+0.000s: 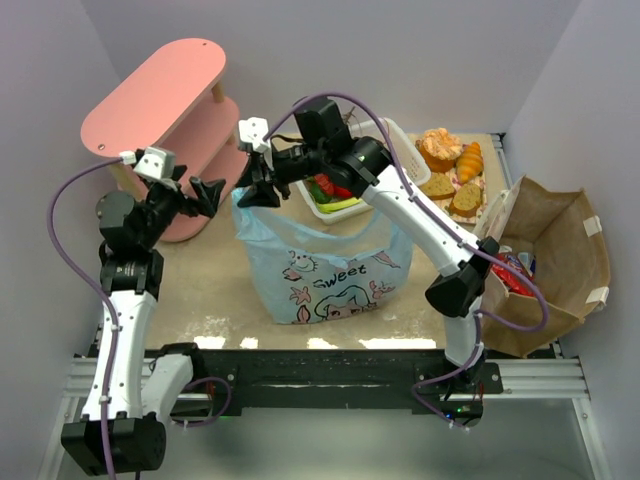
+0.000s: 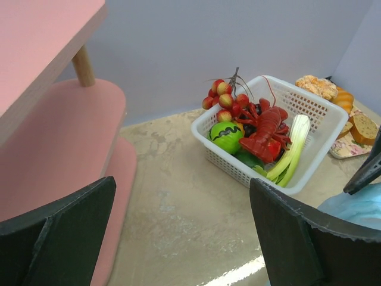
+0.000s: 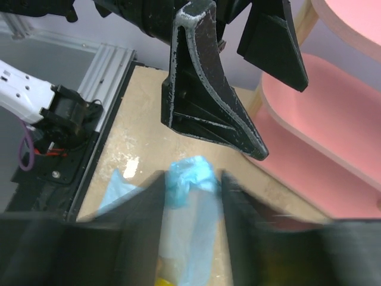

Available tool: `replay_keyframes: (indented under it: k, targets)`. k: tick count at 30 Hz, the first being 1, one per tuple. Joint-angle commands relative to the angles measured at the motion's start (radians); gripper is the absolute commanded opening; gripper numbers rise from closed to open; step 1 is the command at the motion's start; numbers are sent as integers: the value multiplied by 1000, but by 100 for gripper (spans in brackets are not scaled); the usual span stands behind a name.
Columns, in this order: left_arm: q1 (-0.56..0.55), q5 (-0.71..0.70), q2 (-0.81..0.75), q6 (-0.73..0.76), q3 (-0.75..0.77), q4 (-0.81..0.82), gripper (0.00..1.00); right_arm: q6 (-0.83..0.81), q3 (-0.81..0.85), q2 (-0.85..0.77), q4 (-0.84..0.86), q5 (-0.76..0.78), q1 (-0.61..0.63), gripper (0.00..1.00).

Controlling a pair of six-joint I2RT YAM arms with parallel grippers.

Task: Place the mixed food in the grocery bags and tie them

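Note:
The light-blue grocery bag (image 1: 330,270) with cartoon print stands mid-table. Its bunched handle (image 3: 190,176) sits between the blurred fingers of my right gripper (image 3: 191,185), which stand partly apart around it; I cannot tell whether they press it. From above, the right gripper (image 1: 258,190) hangs over the bag's left top corner. My left gripper (image 1: 205,192) hovers just left of it, wide open and holding nothing (image 2: 181,196). The brown paper bag (image 1: 560,260) stands open at the right with red packets (image 1: 510,275) inside. A red lobster (image 2: 265,134) lies in the white basket (image 2: 238,173).
A pink three-tier shelf (image 1: 155,90) stands at the back left, close to the left arm. The white basket (image 1: 410,140) also holds a green ball, red berries and a celery stalk. A tray of bread and a croissant (image 1: 455,175) sits at the back right.

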Motion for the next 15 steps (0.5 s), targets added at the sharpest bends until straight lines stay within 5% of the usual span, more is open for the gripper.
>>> replay_keyframes:
  k: [1,3,10,15]
  targets:
    - [8,22,-33,22,19,50,100,85,3,-6,79,-85,-23,21]
    - [5,15,-59,18,5,68,100,140,-20,-20,113,-74,-35,2]
    - [5,293,-138,-98,-90,283,100,310,-163,-138,217,44,-139,0]
    - [-12,455,-93,-477,-261,894,100,347,-264,-218,254,49,-173,0]
